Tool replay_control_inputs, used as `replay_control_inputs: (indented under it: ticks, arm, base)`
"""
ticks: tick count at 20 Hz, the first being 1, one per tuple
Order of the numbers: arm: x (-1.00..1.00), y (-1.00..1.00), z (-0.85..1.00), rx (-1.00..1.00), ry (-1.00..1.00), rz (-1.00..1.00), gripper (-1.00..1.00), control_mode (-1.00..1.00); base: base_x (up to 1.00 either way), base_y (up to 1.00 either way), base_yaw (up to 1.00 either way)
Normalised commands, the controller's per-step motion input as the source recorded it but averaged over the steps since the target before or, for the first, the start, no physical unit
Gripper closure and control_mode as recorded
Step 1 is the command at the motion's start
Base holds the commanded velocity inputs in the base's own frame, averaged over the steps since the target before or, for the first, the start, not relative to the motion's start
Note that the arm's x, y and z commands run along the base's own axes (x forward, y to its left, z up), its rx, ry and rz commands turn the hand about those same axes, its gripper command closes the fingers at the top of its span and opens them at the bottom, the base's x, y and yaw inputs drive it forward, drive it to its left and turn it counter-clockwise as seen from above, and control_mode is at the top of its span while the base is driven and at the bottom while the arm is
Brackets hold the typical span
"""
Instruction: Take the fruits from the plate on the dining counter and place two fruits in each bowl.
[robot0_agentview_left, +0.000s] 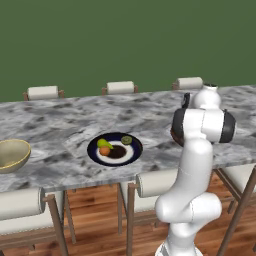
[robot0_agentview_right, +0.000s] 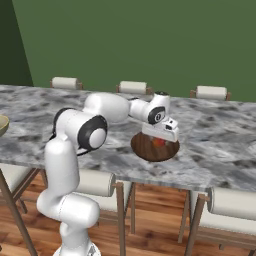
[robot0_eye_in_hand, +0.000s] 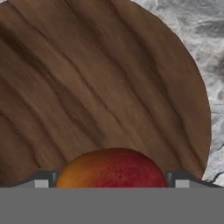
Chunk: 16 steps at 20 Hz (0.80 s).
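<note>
Hand view puts my gripper (robot0_eye_in_hand: 112, 181) directly over the dark brown, wood-grained shallow bowl (robot0_eye_in_hand: 87, 78), with a round orange-red fruit (robot0_eye_in_hand: 112, 168) sitting between my two small dark finger tips (robot0_eye_in_hand: 41, 179). The fingers stand about as far apart as the fruit is wide, one at each side of it, so I judge that I am holding it (whether it already touches the bowl I cannot tell).

As for progress: the round flat plate with the dark navy rim (robot0_agentview_left: 132, 156) on the grey-and-white marbled stone surface (robot0_agentview_left: 60, 120) carries three fruits, a yellow-green elongated one (robot0_agentview_left: 103, 143), a round orange one (robot0_agentview_left: 104, 150) and a small olive-green one (robot0_agentview_left: 126, 140). The pale tan-yellow deep bowl (robot0_agentview_left: 12, 154), well to the left, looks empty. So I reckon the first fruit is about to be delivered, and three remain.
</note>
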Motion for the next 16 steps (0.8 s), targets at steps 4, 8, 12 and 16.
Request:
replay_control_inputs:
  ticks: [4,8,12,16]
  arm:
    - [0.16,0.00,-0.39,-0.01,0.00,0.00,1.00,-1.00]
    - [0.18,0.00,-0.39,-0.02,0.00,0.00,1.00,-1.00]
    - [0.23,-0.12,-0.25,0.00,0.00,0.00,1.00,-1.00]
    - [0.14,-0.33,-0.13,0.00,0.00,0.00,1.00,-1.00]
  base:
    - [0.00,0.00,0.00]
    - [0.00,0.00,0.00]
    - [0.00,0.00,0.00]
    - [0.00,0.00,0.00]
